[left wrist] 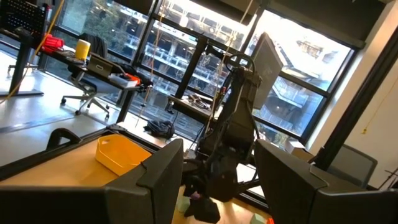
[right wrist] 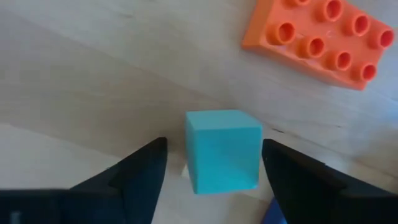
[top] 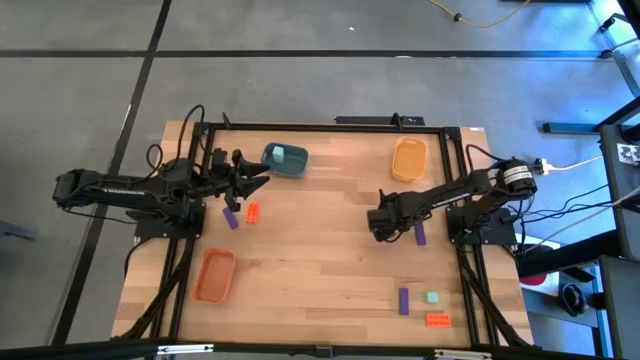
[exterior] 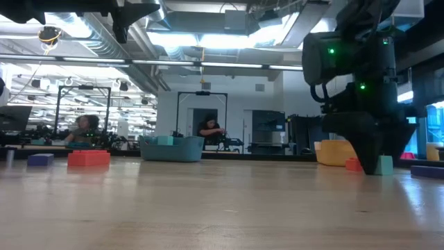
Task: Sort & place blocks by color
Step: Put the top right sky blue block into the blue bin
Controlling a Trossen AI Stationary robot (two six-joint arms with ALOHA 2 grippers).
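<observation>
One pale teal cube (right wrist: pixel 222 149), smooth-faced, sits on the table's right side between the right gripper's (right wrist: pixel 214 163) parted fingers, touching neither. Just beside it lies a flat orange block (right wrist: pixel 323 40) with two stud rows. The left gripper (top: pixel 262 175), fingers apart and empty, hovers near the blue tray (top: pixel 297 165).
</observation>
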